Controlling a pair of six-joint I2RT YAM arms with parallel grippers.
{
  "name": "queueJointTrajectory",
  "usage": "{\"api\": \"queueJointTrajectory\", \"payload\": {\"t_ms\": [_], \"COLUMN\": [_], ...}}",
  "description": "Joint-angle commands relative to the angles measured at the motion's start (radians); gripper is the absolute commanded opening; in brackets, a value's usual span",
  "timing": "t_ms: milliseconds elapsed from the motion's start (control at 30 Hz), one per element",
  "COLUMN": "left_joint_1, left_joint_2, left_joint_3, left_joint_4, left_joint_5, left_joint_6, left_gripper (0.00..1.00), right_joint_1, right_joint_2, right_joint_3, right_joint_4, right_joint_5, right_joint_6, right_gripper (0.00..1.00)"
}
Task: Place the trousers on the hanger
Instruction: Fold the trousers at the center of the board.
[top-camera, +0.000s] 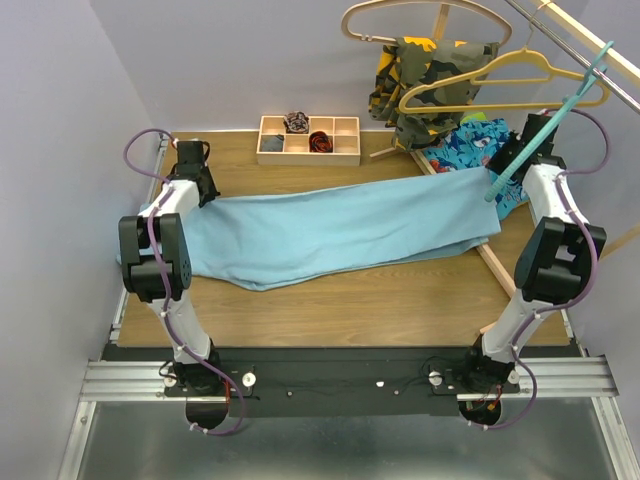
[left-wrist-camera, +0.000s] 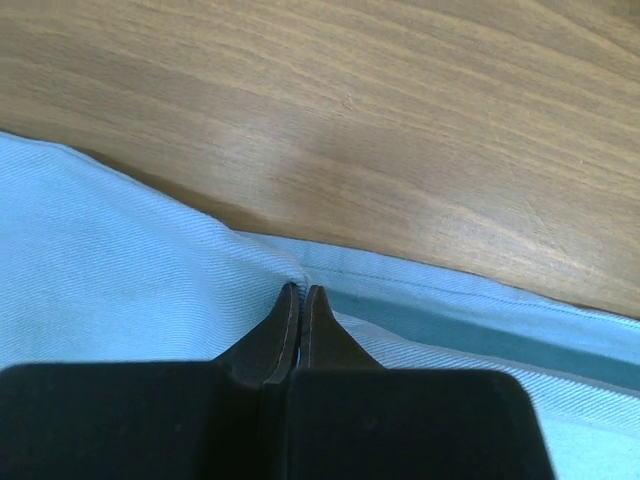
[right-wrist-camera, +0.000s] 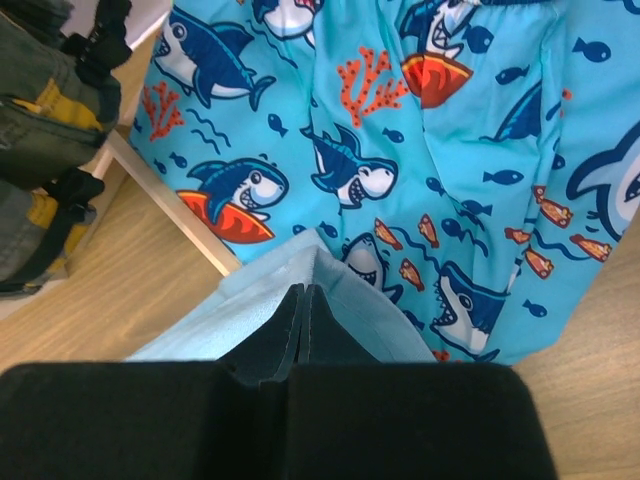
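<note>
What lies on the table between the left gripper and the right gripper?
The trousers, stretched across the table from the left gripper to the right gripper, each pinching one end; the top external view shows it.

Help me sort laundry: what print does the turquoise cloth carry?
The turquoise printed cloth shows cartoon sharks, orange coral and small fish; clearest in the right wrist view.
</note>
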Motion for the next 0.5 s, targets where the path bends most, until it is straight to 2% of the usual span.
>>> {"api": "queueJointTrajectory", "payload": {"t_ms": [0,367,400,433,467], "left_joint_1": [0.032,0.040,0.040,0.041,0.040], "left_joint_2": [-0.032,0.027,0.028,0.031,0.036], "left_joint_3": [0.041,0.079,0.079,0.084,0.087], "left_joint_4": [0.022,0.005,0.005,0.005,0.002], "left_joint_5": [-0.014,0.032,0.037,0.040,0.043], "left_joint_6": [0.002,0.019,0.021,0.027,0.028], "left_gripper": [0.00,0.00,0.00,0.00,0.04], "right_joint_1": [-0.005,-0.005,-0.005,-0.005,-0.005], "right_joint_2": [0.041,0.082,0.090,0.095,0.099], "right_joint_3": [0.058,0.047,0.046,0.049,0.051], "right_joint_4": [0.044,0.044,0.044,0.043,0.043], "right_joint_5": [-0.006,-0.022,-0.026,-0.034,-0.048], "right_joint_6": [0.014,0.006,0.005,0.003,0.002], "right_gripper": [0.01,0.01,0.04,0.12,0.24]}}
